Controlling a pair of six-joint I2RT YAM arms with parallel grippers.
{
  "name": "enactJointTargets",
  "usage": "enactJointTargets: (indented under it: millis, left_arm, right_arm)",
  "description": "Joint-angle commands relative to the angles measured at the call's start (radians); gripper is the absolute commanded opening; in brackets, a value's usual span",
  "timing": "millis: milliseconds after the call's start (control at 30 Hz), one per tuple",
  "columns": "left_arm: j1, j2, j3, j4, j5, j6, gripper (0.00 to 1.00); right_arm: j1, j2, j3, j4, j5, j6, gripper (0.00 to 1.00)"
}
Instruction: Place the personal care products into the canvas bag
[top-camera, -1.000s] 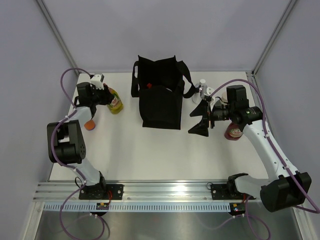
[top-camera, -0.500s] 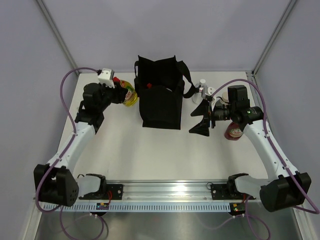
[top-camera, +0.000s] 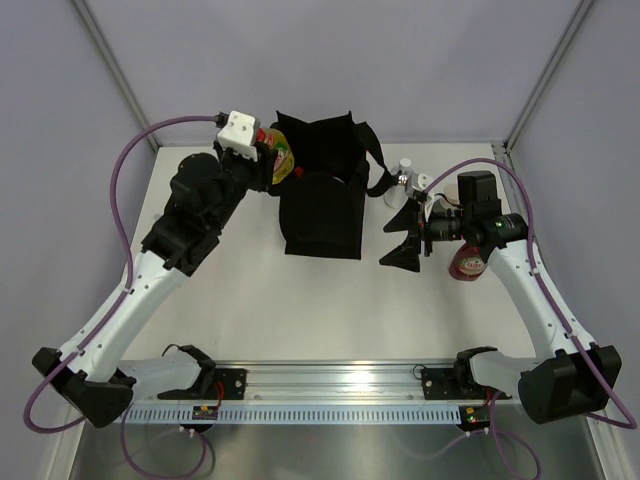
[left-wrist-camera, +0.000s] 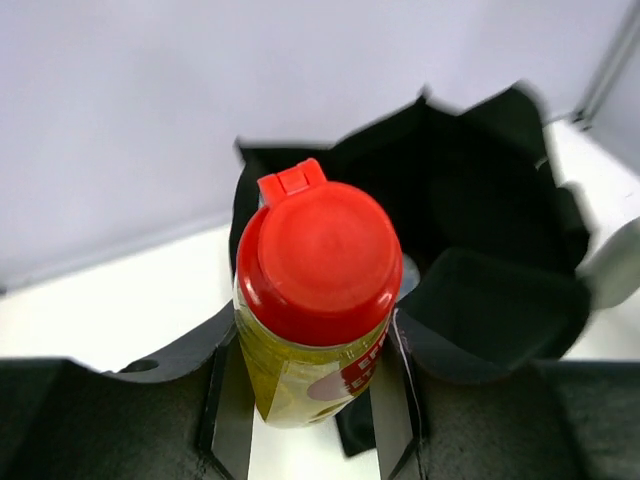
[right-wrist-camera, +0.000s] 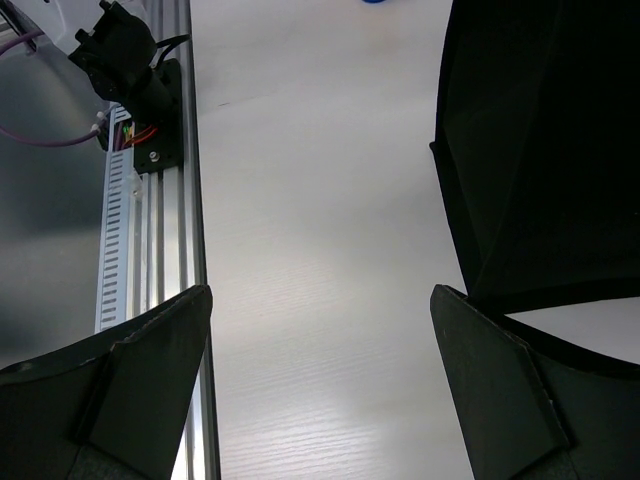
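My left gripper (top-camera: 272, 160) is shut on the yellow bottle with a red cap (top-camera: 281, 155) and holds it in the air over the left rim of the black canvas bag (top-camera: 322, 205). In the left wrist view the bottle (left-wrist-camera: 315, 270) sits between my fingers (left-wrist-camera: 392, 400), with the bag's open mouth (left-wrist-camera: 480, 220) just beyond it. My right gripper (top-camera: 401, 236) is open and empty, hovering right of the bag; its view shows bare table between the fingers (right-wrist-camera: 135, 375) and the bag's side (right-wrist-camera: 545, 150). A dark red bottle (top-camera: 467, 262) stands under my right arm.
A small silver-white bottle (top-camera: 405, 170) stands by the bag's right strap (top-camera: 378, 172). The metal rail (top-camera: 330, 380) runs along the near edge and also shows in the right wrist view (right-wrist-camera: 150, 230). Grey walls close the table at the back and sides.
My left arm has lifted the yellow bottle off the table at the left and carried it up and right to the bag's left rim. The right arm has stayed still.
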Motion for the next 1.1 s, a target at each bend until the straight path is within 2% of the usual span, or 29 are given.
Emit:
enactJointTargets:
  millis: [0, 100, 267, 567, 667, 800, 900, 1067]
  left_arm:
    - [-0.051, 0.035, 0.177, 0.192, -0.034, 0.064, 0.00]
    - [-0.083, 0.119, 0.272, 0.192, -0.079, 0.136, 0.00]
    - [-0.086, 0.243, 0.363, 0.200, -0.036, 0.163, 0.00]
    - [-0.057, 0.461, 0.412, 0.165, 0.209, 0.203, 0.00]
    - [-0.028, 0.469, 0.383, 0.135, 0.390, 0.176, 0.00]
    - [0.006, 0.458, 0.375, -0.001, 0.674, 0.195, 0.00]
    - [0.041, 0.461, 0.382, -0.090, 0.810, 0.186, 0.00]
    - [0.052, 0.521, 0.388, -0.167, 0.871, 0.183, 0.02]
  right_arm:
    - [-0.012, -0.015, 0.000, 0.000, -0.012, -0.021, 0.99]
    - [-0.013, -0.015, 0.000, 0.000, -0.012, -0.024, 0.99]
    - [-0.013, -0.012, 0.006, -0.015, 0.002, -0.035, 1.00]
    - [-0.013, -0.020, 0.000, -0.018, 0.008, -0.040, 0.99]
    - [-0.013, -0.020, 0.003, -0.021, 0.004, -0.044, 1.00]
    - [-0.013, -0.011, 0.011, -0.029, -0.008, -0.044, 0.99]
    - [-0.013, -0.003, 0.013, -0.033, -0.012, -0.047, 0.99]
    - [-0.013, 0.004, 0.019, -0.038, -0.007, -0.050, 1.00]
